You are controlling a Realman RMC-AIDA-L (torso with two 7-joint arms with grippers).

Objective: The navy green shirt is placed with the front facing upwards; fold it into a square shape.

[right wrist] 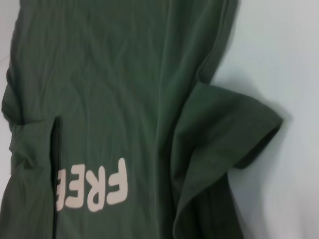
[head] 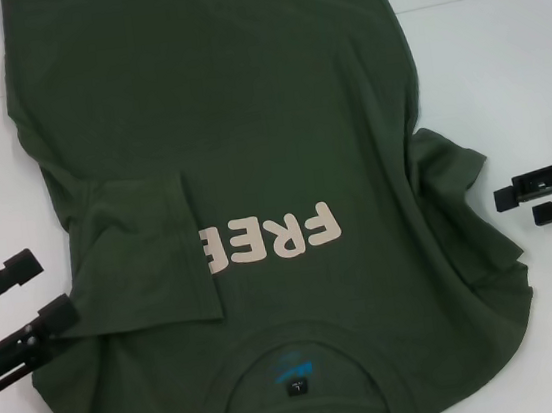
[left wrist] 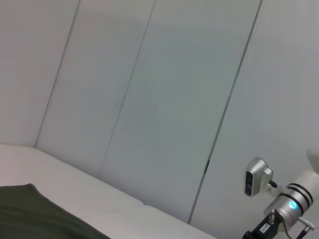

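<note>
1. Black and spread apart, the left pincer [head: 23,298] is raised at the robot's left, its lower finger seen against the edge of the navy green shirt [head: 245,120] near the folded-in sleeve, with nothing pinched between the fingers.
2. Black too, the right pincer [head: 530,204] hovers over bare tabletop [head: 521,66] at the robot's right, fingers parted and empty, just beside the shirt's loose right sleeve [head: 458,169] but apart from it.
3. Navy green cotton covers most of the white tabletop: the shirt lies front up, its long axis running away from the robot, collar [head: 294,365] nearest the robot and hem at the far side.
4. Cream lettering [head: 270,237] on the chest reads "FREE", upside down from the head camera; the left sleeve [head: 141,253] is folded inward over its end, hiding anything after it.
5. Inside the collar sits a small black neck label [head: 295,388] with blue marking above it, too small to read.
6. From the right wrist, the right sleeve flares outward in loose folds.
</note>
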